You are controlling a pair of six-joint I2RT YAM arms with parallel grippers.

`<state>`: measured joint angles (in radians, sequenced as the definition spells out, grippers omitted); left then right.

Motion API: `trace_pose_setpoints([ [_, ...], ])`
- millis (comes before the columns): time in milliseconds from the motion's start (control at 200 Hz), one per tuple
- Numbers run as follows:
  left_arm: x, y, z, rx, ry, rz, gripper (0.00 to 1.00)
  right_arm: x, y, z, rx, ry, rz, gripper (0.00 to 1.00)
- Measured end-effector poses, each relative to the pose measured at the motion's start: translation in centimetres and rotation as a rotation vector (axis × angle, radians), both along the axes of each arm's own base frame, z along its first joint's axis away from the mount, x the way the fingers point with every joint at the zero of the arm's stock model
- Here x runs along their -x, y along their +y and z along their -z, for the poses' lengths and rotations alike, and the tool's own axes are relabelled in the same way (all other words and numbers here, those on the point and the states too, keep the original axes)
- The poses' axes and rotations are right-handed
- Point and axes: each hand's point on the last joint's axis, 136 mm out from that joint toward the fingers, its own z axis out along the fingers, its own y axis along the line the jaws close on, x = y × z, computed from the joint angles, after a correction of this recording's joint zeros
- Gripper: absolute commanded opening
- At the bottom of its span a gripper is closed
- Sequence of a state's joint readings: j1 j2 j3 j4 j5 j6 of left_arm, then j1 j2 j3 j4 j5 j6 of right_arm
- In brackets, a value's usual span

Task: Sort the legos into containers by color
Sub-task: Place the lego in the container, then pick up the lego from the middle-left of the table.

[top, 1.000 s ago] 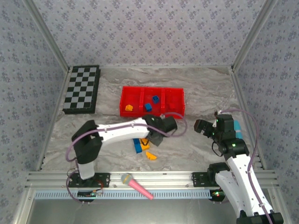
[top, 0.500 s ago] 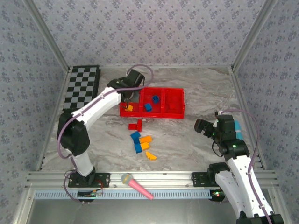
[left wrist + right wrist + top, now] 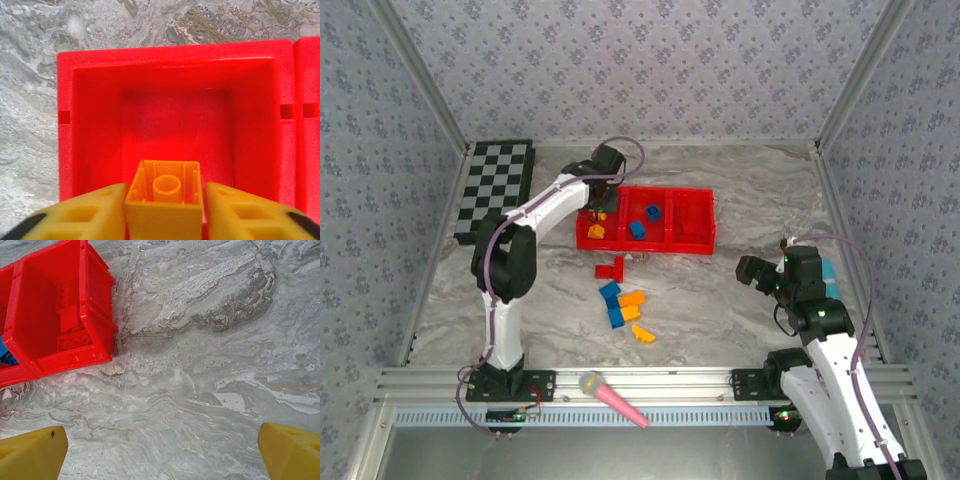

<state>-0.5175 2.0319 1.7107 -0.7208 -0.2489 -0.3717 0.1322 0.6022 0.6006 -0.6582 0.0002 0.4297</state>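
Left claw point(image 3: 165, 189) hangs over the left compartment point(image 3: 175, 115) of the red tray point(image 3: 90, 57). An orange-yellow brick point(image 3: 163, 207) sits between its fingers with its hollow underside facing the wrist camera. The brick touches the left finger, and a thin red sliver shows at the right finger. Cannot tell whether it is gripped or loose.

Right claw point(image 3: 162, 437) has its fingers spread wide over the marble table point(image 3: 200, 365). The tray's right-hand compartment point(image 3: 45, 295) lies ahead-left of it, well apart, with red bricks point(image 3: 70, 307) inside. A blue brick point(image 3: 5, 356) lies further left.

Loose legos point(image 3: 620, 300) in red, blue and orange lie on the table, base-side of the left claw and well apart from it.
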Motion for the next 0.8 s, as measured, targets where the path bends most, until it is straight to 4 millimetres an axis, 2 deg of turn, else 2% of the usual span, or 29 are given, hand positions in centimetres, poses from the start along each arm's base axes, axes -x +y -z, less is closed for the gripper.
trace_pose_setpoints([
  [180, -0.1, -0.9, -0.7, 0.068, -0.034, 0.021, 0.75, 0.0, 0.0, 0.0, 0.000, 0.001, 0.000, 1.00],
  [280, 1.4, -0.8, -1.8, 0.105, -0.040, 0.041, 0.85, 0.0, 0.0, 0.1, 0.002, 0.004, 0.002, 1.00],
  [390, 4.0, -0.7, -4.0, 0.156, -0.070, 0.059, 0.92, 0.0, 0.0, 0.5, 0.005, 0.022, 0.002, 1.00],
  [495, 8.4, -1.8, -5.7, 0.196, -0.104, 0.114, 0.93, 0.2, 0.0, 0.6, 0.001, 0.035, 0.006, 0.99],
  [585, 13.2, -3.7, -6.0, 0.224, -0.101, 0.178, 0.92, 0.4, 0.1, 0.2, -0.007, 0.038, 0.007, 1.00],
  [680, 18.7, -5.2, -4.6, 0.258, -0.060, 0.200, 0.91, 0.4, 0.4, -0.6, -0.034, 0.029, 0.007, 1.00],
  [745, 21.9, -5.2, -3.0, 0.274, -0.023, 0.165, 0.92, 0.5, 0.8, -0.8, -0.066, 0.026, 0.005, 1.00],
  [800, 23.8, -4.7, -1.7, 0.278, -0.007, 0.120, 0.93, 0.8, 1.2, -0.8, -0.097, 0.036, 0.002, 1.00],
])
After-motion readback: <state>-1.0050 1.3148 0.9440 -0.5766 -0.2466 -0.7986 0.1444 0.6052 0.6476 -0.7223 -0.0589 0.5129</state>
